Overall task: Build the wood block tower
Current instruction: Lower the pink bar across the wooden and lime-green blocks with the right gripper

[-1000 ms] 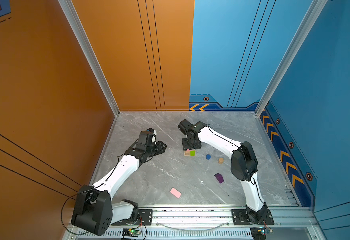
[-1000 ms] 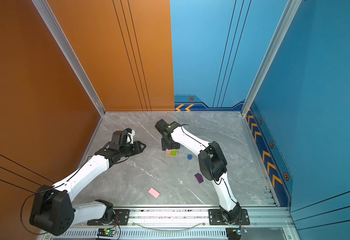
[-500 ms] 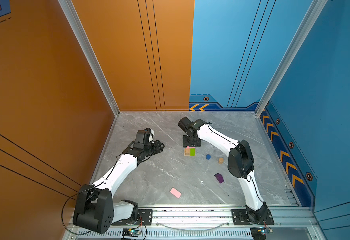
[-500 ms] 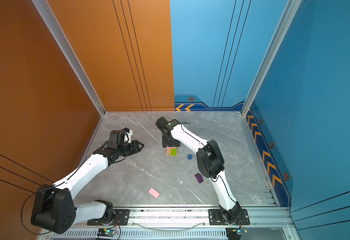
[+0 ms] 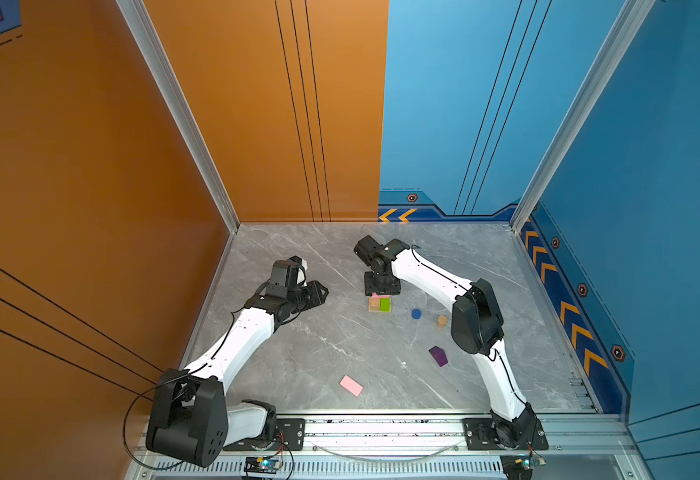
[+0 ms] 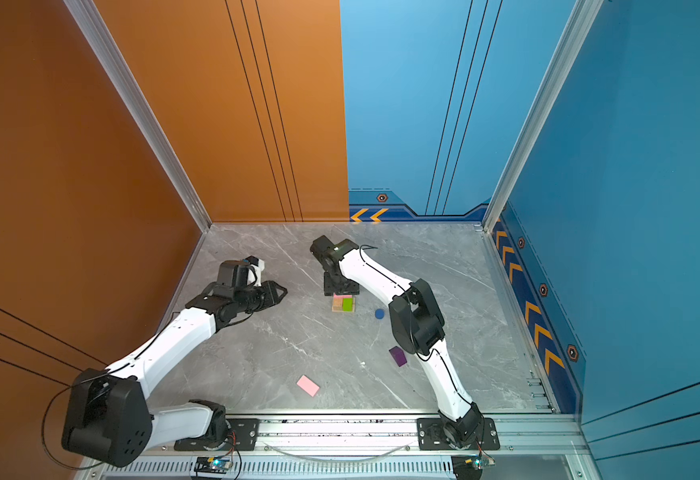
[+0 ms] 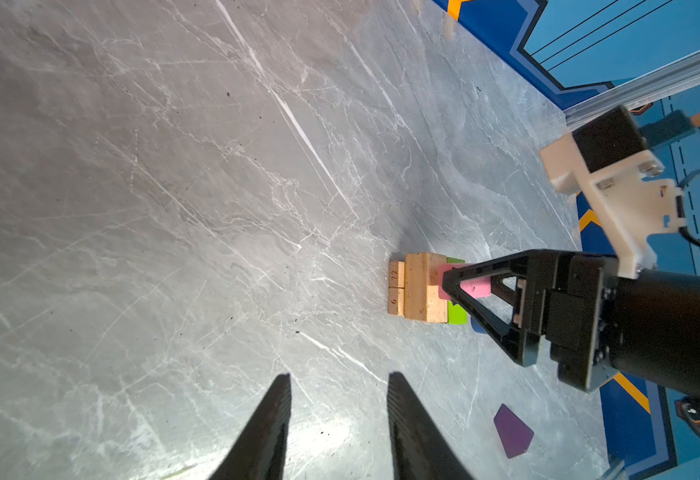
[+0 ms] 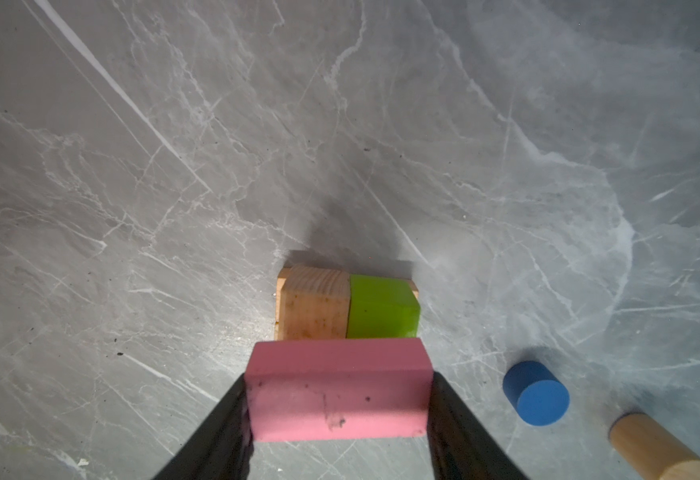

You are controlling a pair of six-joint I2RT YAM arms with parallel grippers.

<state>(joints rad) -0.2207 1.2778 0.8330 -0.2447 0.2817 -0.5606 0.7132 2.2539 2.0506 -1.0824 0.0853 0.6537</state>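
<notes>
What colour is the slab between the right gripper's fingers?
Pink slab, clamped in the right gripper; clearest in the right wrist view.

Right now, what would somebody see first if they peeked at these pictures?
First, the right hand pinching a pink slab right over the tan block and green block in the middle. The left hand hangs open and empty off to the side. A blue cylinder, a purple block and a second pink slab lie scattered nearer the front.
</notes>
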